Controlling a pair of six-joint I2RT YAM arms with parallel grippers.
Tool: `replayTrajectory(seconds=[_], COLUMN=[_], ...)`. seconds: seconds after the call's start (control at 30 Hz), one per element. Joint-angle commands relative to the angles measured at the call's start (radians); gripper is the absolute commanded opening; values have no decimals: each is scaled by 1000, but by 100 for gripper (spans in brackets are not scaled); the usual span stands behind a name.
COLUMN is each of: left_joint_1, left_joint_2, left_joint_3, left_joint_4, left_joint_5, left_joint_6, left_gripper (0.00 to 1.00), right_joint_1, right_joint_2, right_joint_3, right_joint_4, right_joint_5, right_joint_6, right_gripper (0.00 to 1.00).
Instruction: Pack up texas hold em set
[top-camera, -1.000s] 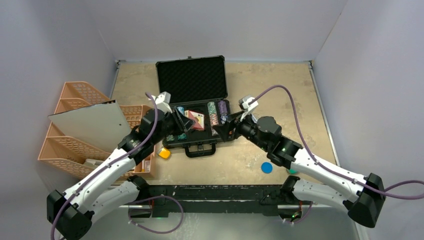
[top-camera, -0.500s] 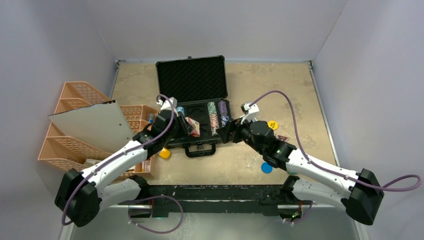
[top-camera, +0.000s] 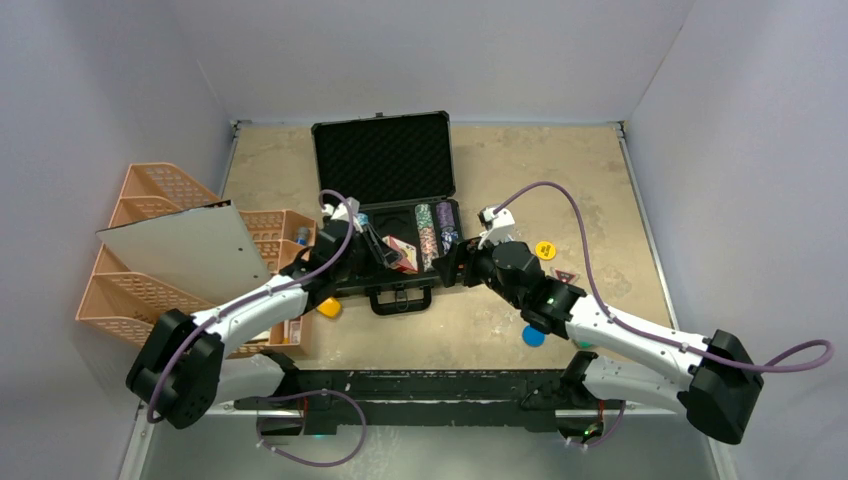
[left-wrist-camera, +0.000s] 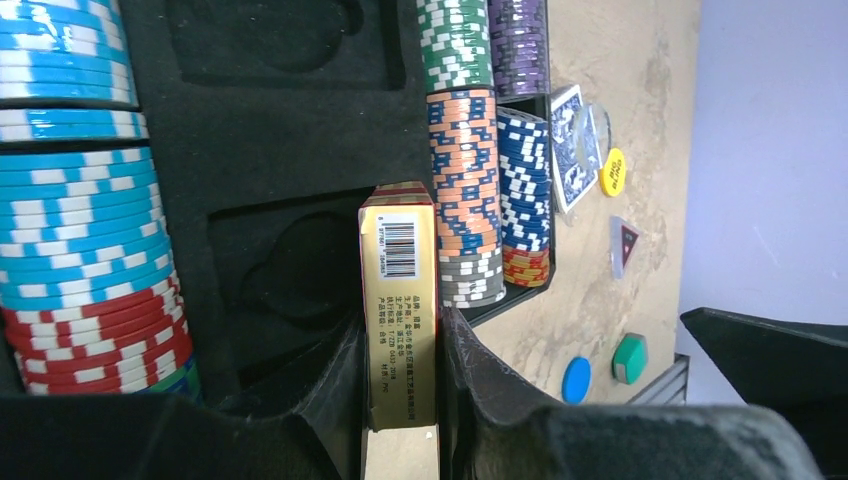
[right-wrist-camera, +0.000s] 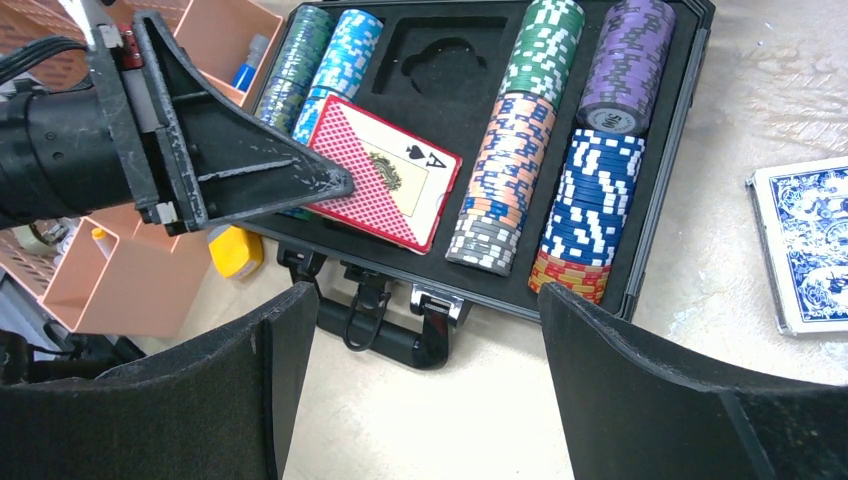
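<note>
We see the black briefcase (top-camera: 385, 160) open near the middle of the tabletop (top-camera: 560, 170), lid raised, with chip stacks (right-wrist-camera: 510, 170) lying in the foam along its left and right sides. Our left gripper (left-wrist-camera: 400, 325) pinches the red card deck (right-wrist-camera: 385, 185) over an empty slot mid-case, and our right gripper (right-wrist-camera: 425, 300) hangs spread wide, empty, by the case's front right corner. The blue deck (right-wrist-camera: 805, 240) lies on the tabletop beside the case's right side.

The red card deck (right-wrist-camera: 385, 185) face shows "A" with a spade; its edge bears a barcode; the yellow button (left-wrist-camera: 613, 172) lettering seems illegible.
</note>
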Motion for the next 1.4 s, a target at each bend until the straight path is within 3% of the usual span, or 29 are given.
replayTrajectory(seconds=[0.0,0.13,0.23,0.3,0.37,0.57,0.83,1.1,1.37], left_joint_1=[3,2,3,3,2,2,2,1,1], left_joint_2=[52,104,127,115,87,-10,-34,57,163], left_joint_3=[-16,-39,-39,-25,-3,91,177,176,193], left_joint_4=[135,193,191,127,50,-138,-281,-235,-188], left_joint_5=[108,137,130,81,22,-90,-163,-113,-92], left_joint_6=[-93,-134,-134,-116,-84,19,92,95,117], left_gripper=[0,3,27,47,60,74,76,66,39], right_joint_1=[-1,-1,-1,-1,-1,-1,-1,-1,-1], right_joint_2=[-28,-38,-37,-38,-41,-48,-58,-68,-94], right_joint_3=[6,-1,1,1,-1,-9,-24,-31,-45], right_joint_4=[-7,-9,-14,-20,-21,-20,-17,-50,-45], right_joint_5=[38,41,41,41,41,39,50,60,66], right_joint_6=[5,3,-2,-6,-6,-8,-7,3,5], right_gripper=[83,83,83,84,84,84,84,84,83])
